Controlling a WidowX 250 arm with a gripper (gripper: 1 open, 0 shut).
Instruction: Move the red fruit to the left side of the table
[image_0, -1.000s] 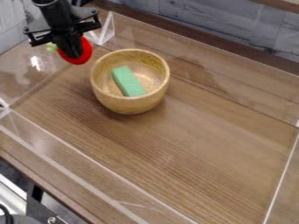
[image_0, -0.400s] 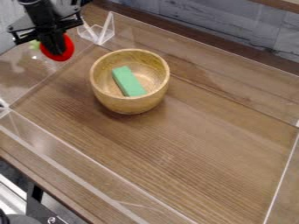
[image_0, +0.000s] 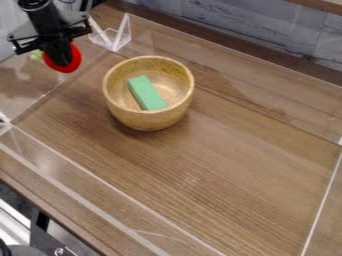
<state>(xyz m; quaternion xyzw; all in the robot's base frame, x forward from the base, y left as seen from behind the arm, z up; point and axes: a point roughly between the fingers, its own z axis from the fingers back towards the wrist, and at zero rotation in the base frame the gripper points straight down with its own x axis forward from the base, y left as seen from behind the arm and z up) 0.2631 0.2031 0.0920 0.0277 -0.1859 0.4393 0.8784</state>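
Now gripper (image_0: 59, 52) pinching red fruit (image_0: 62, 59) at far-left corner above desk (image_0: 214, 170); wooden bowl (image_0: 150, 96) w/ green block (image_0: 146, 93) nearby.

A round wooden bowl (image_0: 150, 94) is seen in the far left part of the scene. A green block (image_0: 146, 93) is held inside it, laid flat and slanted against the bowl's floor. Low clear walls (image_0: 325, 205) are set around the wooden surface on all sides. Beyond the far wall, a grey tiled backdrop (image_0: 254, 25) is visible. At the near left corner, dark cables (image_0: 40, 245) are glimpsed below the edge.
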